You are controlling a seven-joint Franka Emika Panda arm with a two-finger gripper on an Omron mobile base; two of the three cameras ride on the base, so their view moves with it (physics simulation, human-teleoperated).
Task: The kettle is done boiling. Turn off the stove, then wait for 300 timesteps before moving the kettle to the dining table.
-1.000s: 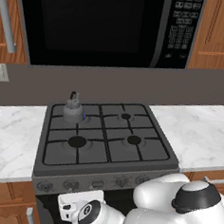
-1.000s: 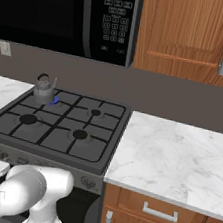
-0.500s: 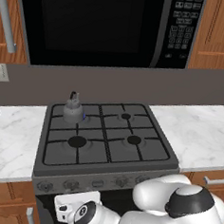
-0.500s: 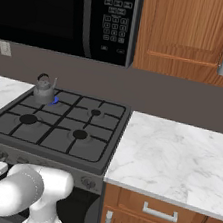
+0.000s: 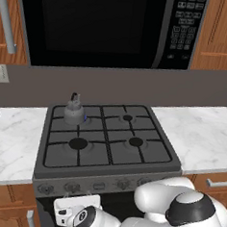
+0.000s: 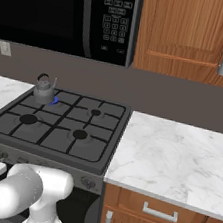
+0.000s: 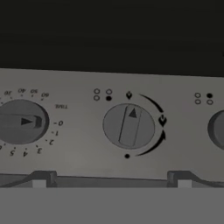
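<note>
We see the kettle (image 5: 74, 110) upright on the stove (image 5: 108, 149), on the rear burner nearest the wall outlet (image 5: 0, 72) — a small blue flame shows at its base on the side toward the stove's middle. From the right base view the kettle (image 6: 44, 90) sits at the far corner of the stove (image 6: 56, 125), with the microwave (image 6: 67, 13) hanging above it and the marble countertop (image 6: 170, 157) running off to the side away from the kettle.

The hand is low, in front of the stove's knob row, and the hand view looks straight at the control panel. A round knob (image 7: 129, 126) sits in the middle of that panel, its pointer aimed up toward the small flame mark above it; a timer dial (image 7: 21, 121) lies beside it, and the edge of another knob (image 7: 217, 129) on the other side.

The fingers (image 7: 111, 183) are spread wide, their two tips (image 7: 42, 180) standing well apart below the middle knob — they pinch nothing.
</note>
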